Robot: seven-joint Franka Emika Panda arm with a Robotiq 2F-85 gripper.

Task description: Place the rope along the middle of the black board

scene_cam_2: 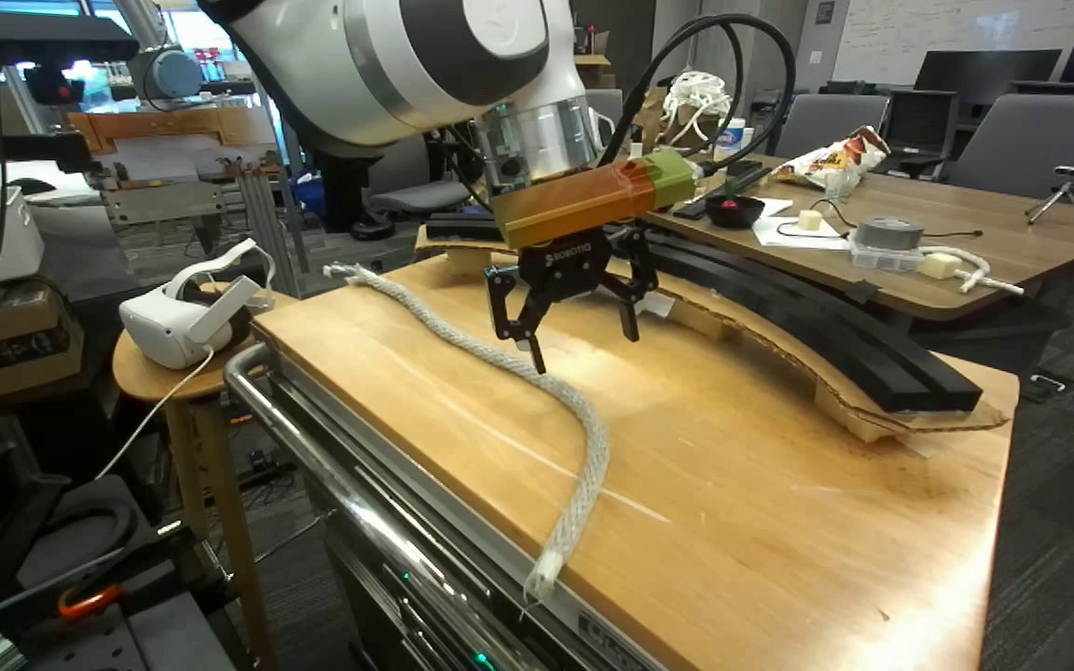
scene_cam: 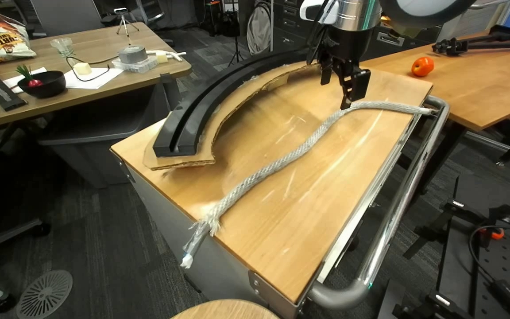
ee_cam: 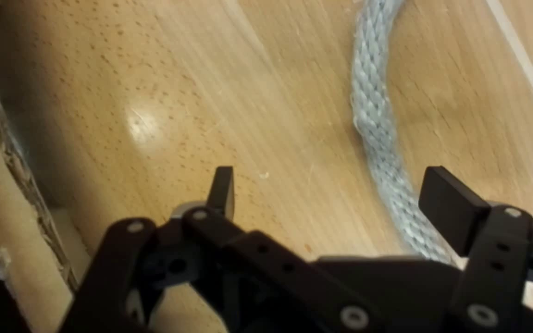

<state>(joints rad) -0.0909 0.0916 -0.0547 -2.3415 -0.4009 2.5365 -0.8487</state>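
My gripper (ee_cam: 331,192) hangs spread above the wooden tabletop (ee_cam: 289,111), braided rope (ee_cam: 376,122) partly behind one finger (ee_cam: 449,210), corrugated cardboard (ee_cam: 11,215) beyond the other.

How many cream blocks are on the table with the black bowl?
2: one block on white paper, another block beside the clear plastic box. Others may be hidden.

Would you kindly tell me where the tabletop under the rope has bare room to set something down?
The tabletop shows bare wood between the rope and the cardboard base under the black board, and between the rope and the metal rail. It is crowded where the open fingers hang near the rope, and along the black board itself.
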